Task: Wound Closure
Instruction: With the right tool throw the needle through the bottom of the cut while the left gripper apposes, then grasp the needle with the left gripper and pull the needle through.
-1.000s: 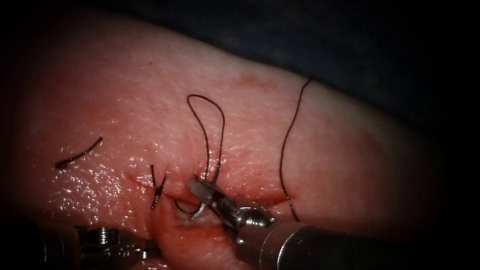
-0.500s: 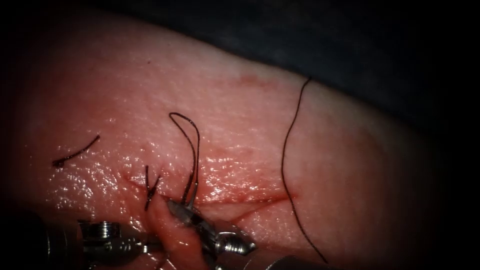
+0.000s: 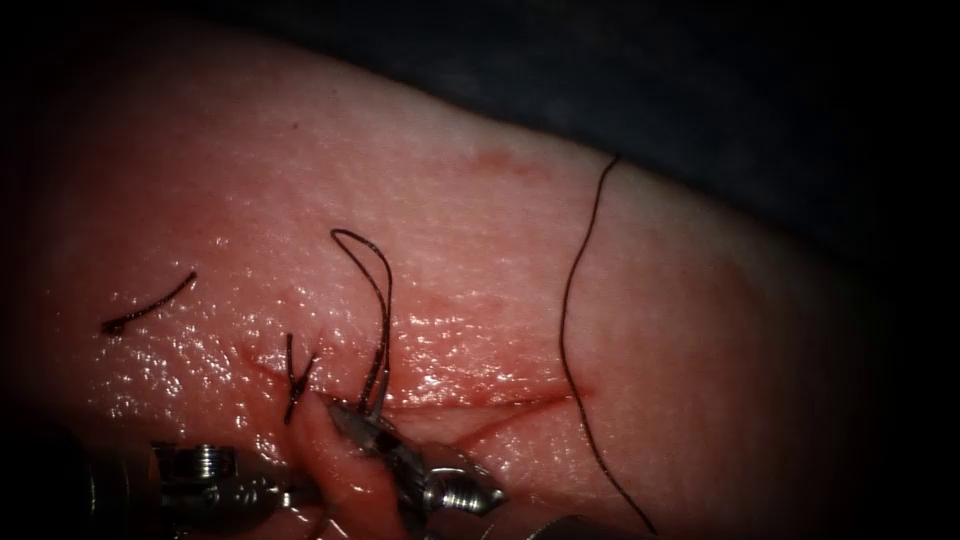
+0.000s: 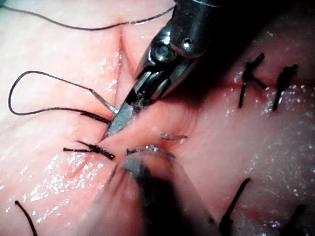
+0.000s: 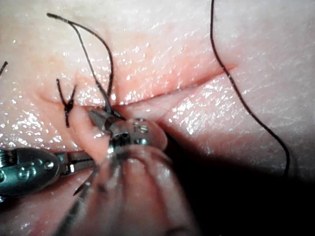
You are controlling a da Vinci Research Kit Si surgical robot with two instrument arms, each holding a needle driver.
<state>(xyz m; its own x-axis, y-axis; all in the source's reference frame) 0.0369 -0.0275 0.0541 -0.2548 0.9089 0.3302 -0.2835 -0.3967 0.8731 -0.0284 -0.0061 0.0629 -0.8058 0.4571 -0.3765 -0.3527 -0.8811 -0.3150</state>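
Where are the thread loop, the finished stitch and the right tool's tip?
thread loop (image 3: 352,237): endoscope view, top of its arc.
finished stitch (image 3: 293,378): endoscope view, knot over the cut.
right tool (image 3: 352,420): endoscope view, tip at the loop's base.

dark cloth (image 3: 700,90) | behind the tissue's far edge | nothing on it
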